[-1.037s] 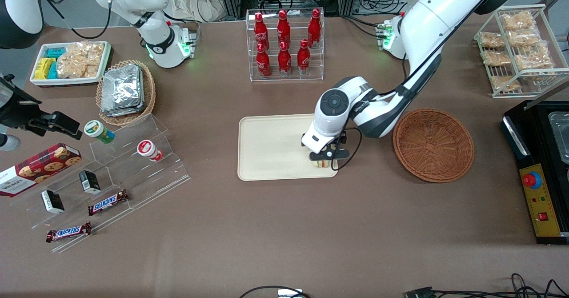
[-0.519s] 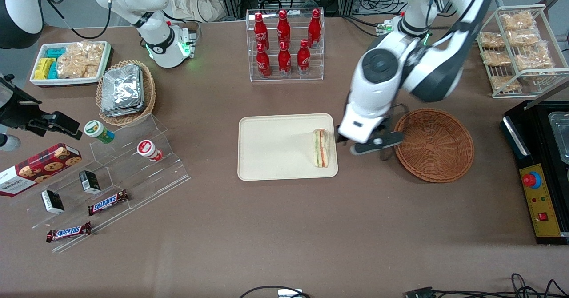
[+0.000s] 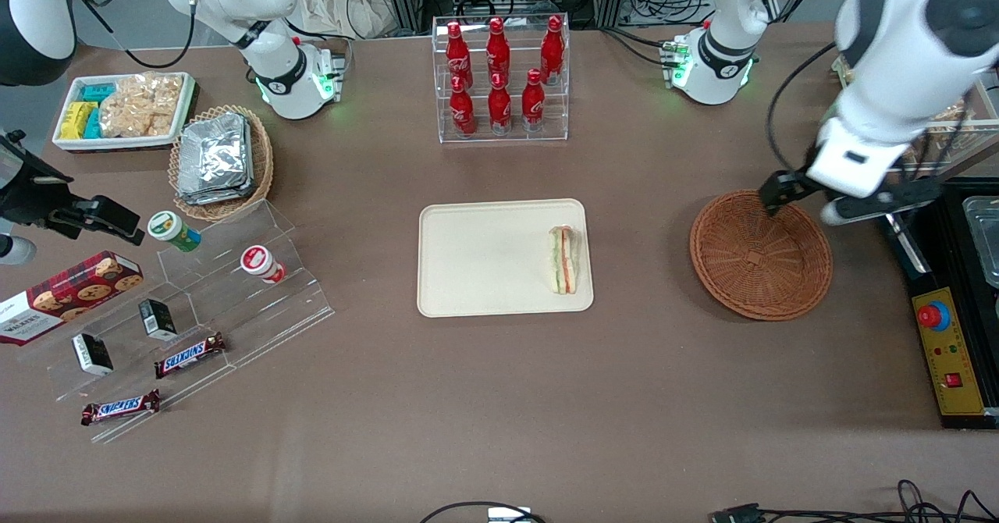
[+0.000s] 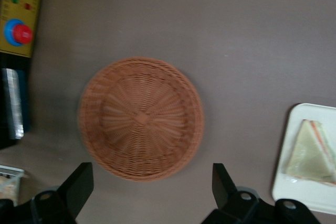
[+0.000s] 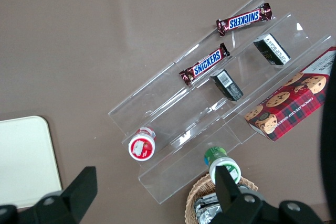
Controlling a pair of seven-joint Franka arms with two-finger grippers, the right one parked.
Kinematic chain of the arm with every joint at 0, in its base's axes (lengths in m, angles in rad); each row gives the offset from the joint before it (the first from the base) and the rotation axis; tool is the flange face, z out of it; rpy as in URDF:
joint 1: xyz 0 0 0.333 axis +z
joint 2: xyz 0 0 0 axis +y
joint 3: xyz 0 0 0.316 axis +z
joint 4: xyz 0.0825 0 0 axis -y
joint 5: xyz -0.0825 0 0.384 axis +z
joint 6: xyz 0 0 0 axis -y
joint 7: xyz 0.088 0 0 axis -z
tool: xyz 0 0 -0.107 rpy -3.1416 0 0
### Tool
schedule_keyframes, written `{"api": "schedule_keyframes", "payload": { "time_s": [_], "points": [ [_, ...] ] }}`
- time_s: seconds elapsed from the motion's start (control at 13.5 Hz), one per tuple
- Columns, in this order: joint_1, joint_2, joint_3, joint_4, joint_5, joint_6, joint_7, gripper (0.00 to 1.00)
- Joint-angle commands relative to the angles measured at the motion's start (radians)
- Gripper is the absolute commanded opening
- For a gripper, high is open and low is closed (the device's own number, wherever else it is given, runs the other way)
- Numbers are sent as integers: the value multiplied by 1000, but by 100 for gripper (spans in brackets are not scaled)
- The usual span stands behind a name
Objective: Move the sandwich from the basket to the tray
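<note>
The brown tabletop [image 3: 546, 398] carries everything. The cream tray [image 3: 484, 261] lies near its middle, and the round woven basket [image 3: 761, 254] is set well apart from it, toward the working arm's end, with nothing in it. The gripper [image 3: 839, 199] is held high above the basket's rim, its fingers [image 4: 79, 187] spread wide and holding nothing. The sandwich [image 3: 563, 259] lies on the tray, just inside the edge nearest the basket, apparently flat. The placing is judged done; the retreat is best made upward, clear of basket and tray.
</note>
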Motion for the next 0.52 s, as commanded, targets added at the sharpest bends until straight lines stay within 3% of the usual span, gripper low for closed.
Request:
{"api": "schedule_keyframes", "payload": {
  "time_s": [0.0, 0.44],
  "points": [
    [-23, -36, 93, -8, -20, -28, 122, 100],
    [-18, -4, 101, 84, -79, -74, 130, 100]
  ]
}}
